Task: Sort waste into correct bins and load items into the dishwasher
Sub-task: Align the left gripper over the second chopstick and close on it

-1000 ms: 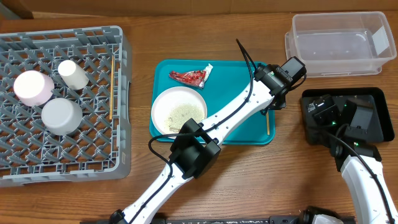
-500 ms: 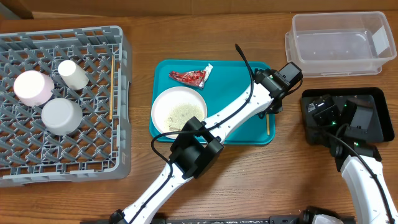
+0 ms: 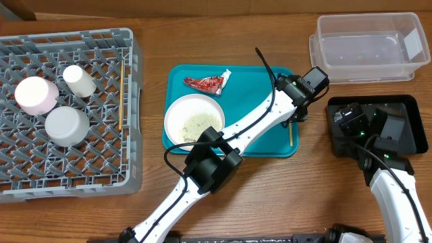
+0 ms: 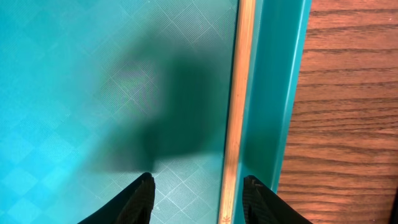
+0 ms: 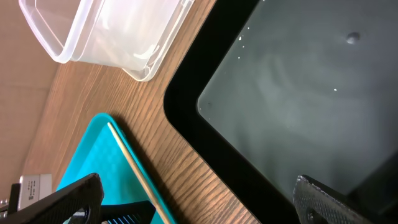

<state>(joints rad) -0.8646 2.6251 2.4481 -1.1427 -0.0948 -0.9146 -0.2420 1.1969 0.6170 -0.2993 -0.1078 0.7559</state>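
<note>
My left gripper hangs low over the right edge of the teal tray, open. Its fingers stand on either side of a wooden chopstick that lies along the tray's right wall, closer to the right finger. Another chopstick lies in the grey dish rack, alongside the pink bowl, grey-blue bowl and white cup. On the tray rest the red wrapper and the white plate of rice-like crumbs. My right gripper is wide open and empty over the black tray.
The clear plastic tub stands at the back right, just beyond the black tray. My left arm lies diagonally across the teal tray, next to the plate. Bare wood separates rack and tray.
My left wrist has shifted slightly over the tray's right edge. The right arm and all the objects have stayed put.
</note>
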